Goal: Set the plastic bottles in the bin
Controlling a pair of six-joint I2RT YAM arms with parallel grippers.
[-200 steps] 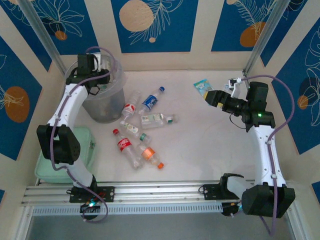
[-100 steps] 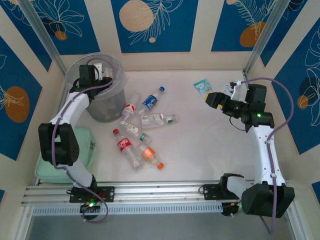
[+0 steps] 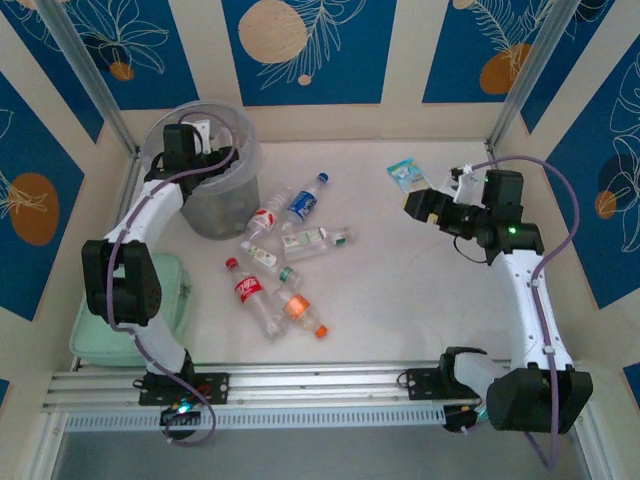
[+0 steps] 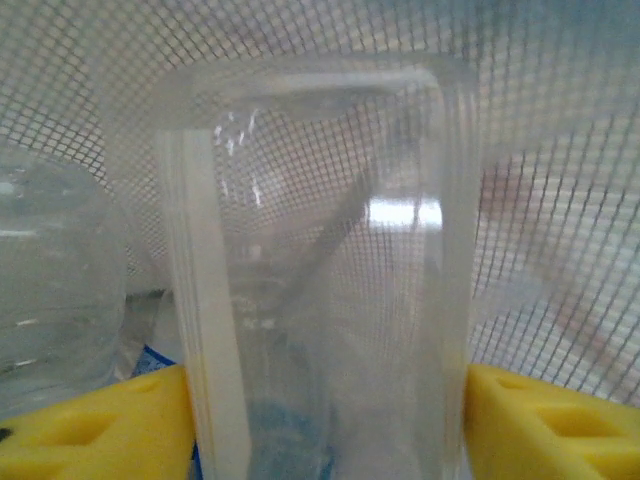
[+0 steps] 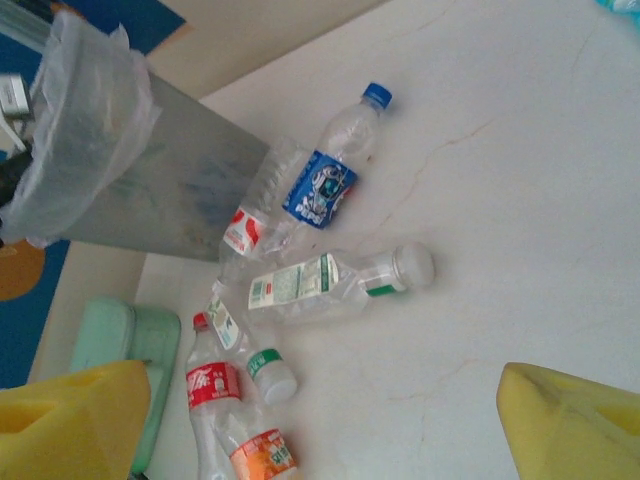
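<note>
- Top external: the bin (image 3: 225,200) is standing near the far left corner of the table (image 3: 420,310). The left gripper (image 3: 192,148) is reaching into its mouth, and from here I cannot tell how its jaws are standing.
- Six plastic bottles are lying loose between the bin and the table's middle: a blue-labelled bottle (image 3: 303,203), a crushed red-labelled bottle (image 3: 263,216) just beside the bin, a green-labelled bottle (image 3: 315,240), a small white-capped bottle (image 3: 265,258), a red cola bottle (image 3: 250,295) and an orange-labelled bottle (image 3: 298,311).
- The right gripper (image 3: 418,205) is hovering toward the far right corner, near a blue-and-white packet (image 3: 404,172). A pale green pad (image 3: 178,300) is lying at the left edge.
- Left wrist: the left gripper (image 4: 320,425) is showing a yellow fingertip on each side of a clear bottle (image 4: 310,250), whose sides are meeting both. I cannot tell whether it is pinching that bottle or letting it go. A second clear bottle (image 4: 50,290) is sitting to the left, and a mesh-patterned surface (image 4: 560,150) is lying behind both.
- Right wrist: the right gripper (image 5: 320,430) is holding its jaws wide apart with nothing between them. Beyond it are the bin (image 5: 120,180), the blue-labelled bottle (image 5: 335,170), the green-labelled bottle (image 5: 330,285) and the red cola bottle (image 5: 210,390).
</note>
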